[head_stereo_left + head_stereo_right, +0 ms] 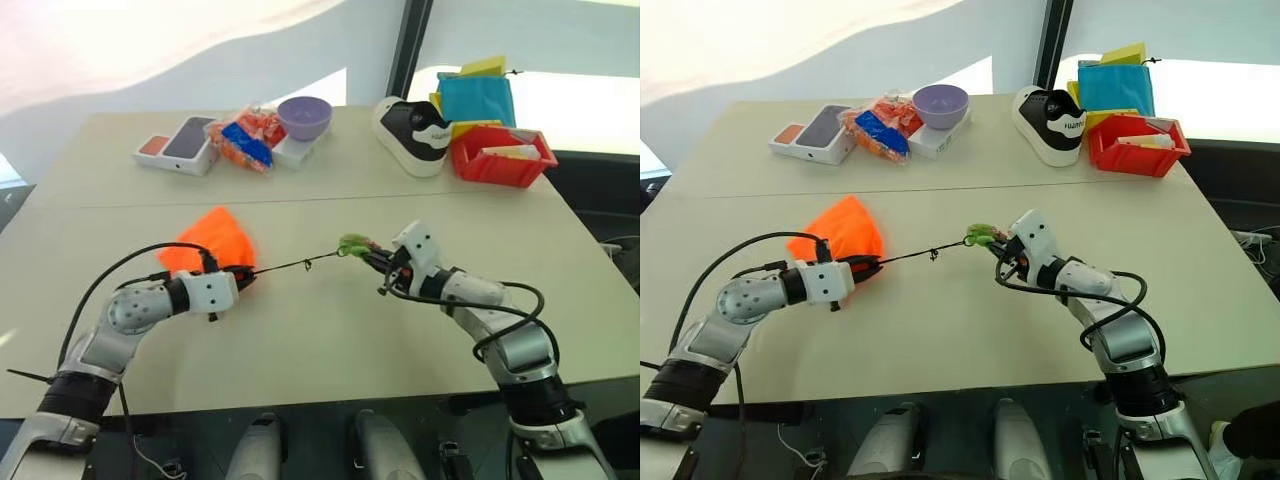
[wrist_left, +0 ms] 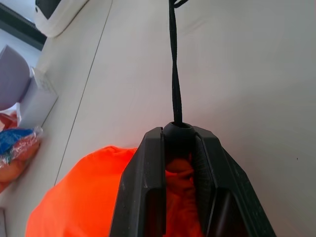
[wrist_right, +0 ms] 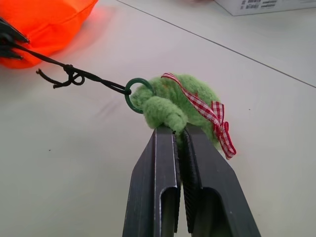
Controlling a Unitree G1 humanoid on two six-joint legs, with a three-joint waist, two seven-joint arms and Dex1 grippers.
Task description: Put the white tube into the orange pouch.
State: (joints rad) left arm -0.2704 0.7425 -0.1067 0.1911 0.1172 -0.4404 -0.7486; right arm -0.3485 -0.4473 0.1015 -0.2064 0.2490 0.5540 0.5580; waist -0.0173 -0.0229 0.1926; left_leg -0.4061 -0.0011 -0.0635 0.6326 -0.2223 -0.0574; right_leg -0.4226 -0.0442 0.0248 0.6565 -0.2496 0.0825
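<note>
Beige tabletop (image 1: 320,330), and both arms are stretching the drawstring of the orange pouch (image 1: 210,240) tight.

So the left gripper (image 1: 243,276) is pinching the pouch's bunched neck right at the black cord stopper, while the right gripper (image 1: 372,258) is clamping the green felt tassel (image 3: 173,101) on the end of the black cord (image 1: 295,265). Pulling in opposite directions like that looks like cinching the mouth closed, probably with the white tube already inside, though I can't actually tell where the tube is. Meanwhile the white-and-black shoe (image 1: 412,133), purple bowl (image 1: 304,116) and red bin (image 1: 502,156) are sitting well apart at the far edge.
</note>
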